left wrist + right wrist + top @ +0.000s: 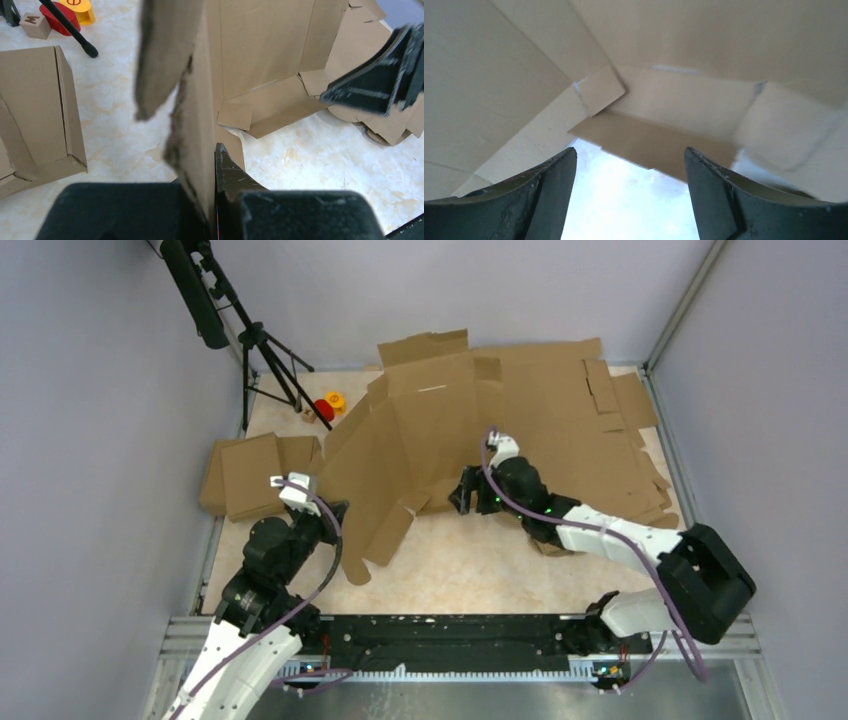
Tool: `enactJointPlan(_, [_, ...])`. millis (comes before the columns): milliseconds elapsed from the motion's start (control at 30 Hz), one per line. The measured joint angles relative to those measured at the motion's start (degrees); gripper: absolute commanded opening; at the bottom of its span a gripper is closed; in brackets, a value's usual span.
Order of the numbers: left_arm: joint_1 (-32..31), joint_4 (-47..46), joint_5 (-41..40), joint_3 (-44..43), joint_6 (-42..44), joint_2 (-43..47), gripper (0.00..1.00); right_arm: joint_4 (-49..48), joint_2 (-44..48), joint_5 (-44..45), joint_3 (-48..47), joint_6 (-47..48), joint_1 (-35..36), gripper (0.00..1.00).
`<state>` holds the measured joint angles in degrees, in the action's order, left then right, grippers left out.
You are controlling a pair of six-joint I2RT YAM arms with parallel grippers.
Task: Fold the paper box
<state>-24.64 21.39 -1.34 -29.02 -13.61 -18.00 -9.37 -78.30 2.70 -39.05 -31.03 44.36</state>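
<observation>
Pale marbled table [480,570] noted. Box [420,440] found mid-table twd far side, partly raised, panels tented, flaps splayed. Sheet pile [600,430] lain behind and right of it. Smaller carton [245,475] sat at left edge. L gripper [212,165] clamped on box's left panel edge, card pinched betw. fingers. R gripper [629,165] held wide at box's near side, nothing betw. jaws, inner flaps seen ahead. Red/yellow toys [328,405] noted far left.

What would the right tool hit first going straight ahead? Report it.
Most likely the cardboard box: the open right tool faces into its folded inside, and the low flap just ahead looks nearest, though depth is hard to judge.
</observation>
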Motion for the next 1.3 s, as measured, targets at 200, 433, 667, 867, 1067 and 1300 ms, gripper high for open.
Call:
enactJointPlan(200, [0.00,-0.17,0.44,-0.02,1.01,0.02,0.02,6.21,6.86,-2.80,-2.34,4.17,-11.91,0.79])
enactJointPlan(433, [-0.04,-0.17,0.66,0.00,1.53,0.39,0.01,8.46,5.14,-9.57,-2.71,4.39,-27.32,0.79])
enactJointPlan(667, [-0.04,-0.31,1.97,0.00,1.62,0.42,0.01,7.45,-3.69,-16.72,-2.60,1.18,-28.09,0.69])
enactJointPlan(867, [-0.04,-0.33,2.34,0.00,1.64,0.63,0.01,3.37,-7.37,-17.81,-1.84,-2.12,-28.11,0.62])
enactJointPlan(1067, [-0.04,-0.37,2.82,0.07,1.77,0.66,0.01,-2.01,-10.93,-19.37,-0.39,-7.72,-28.11,0.47])
enactJointPlan(1300, [-0.04,-0.37,3.28,0.22,1.77,0.87,0.00,-9.05,-11.13,-23.28,1.22,-16.72,-28.11,0.36])
